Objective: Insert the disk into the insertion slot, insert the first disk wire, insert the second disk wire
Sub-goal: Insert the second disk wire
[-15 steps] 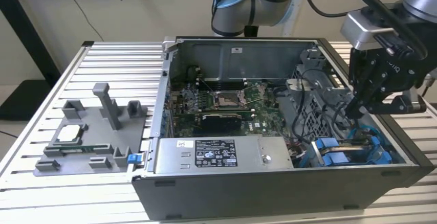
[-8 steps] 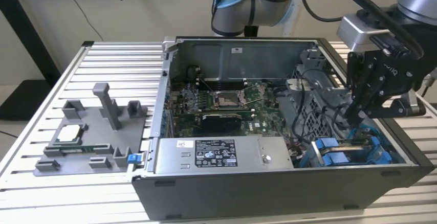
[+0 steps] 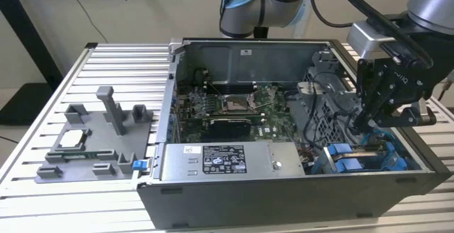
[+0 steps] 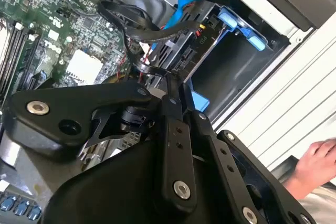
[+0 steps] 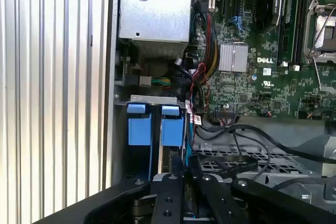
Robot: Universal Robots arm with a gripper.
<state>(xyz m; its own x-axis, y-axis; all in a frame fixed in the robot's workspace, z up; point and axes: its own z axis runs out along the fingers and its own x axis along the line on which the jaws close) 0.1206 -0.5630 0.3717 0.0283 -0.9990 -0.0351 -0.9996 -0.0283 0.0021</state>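
Exterior view shows the black gripper [image 3: 370, 120] low at the right of the frame, reaching into the open computer case [image 3: 284, 201]. Its fingers look pressed together over the disk [image 3: 354, 156], which sits in the insertion slot [image 3: 397, 161] with blue tabs showing.

Even indoor light, sharp throughout, dim shadow inside the computer case [image 3: 284, 196]
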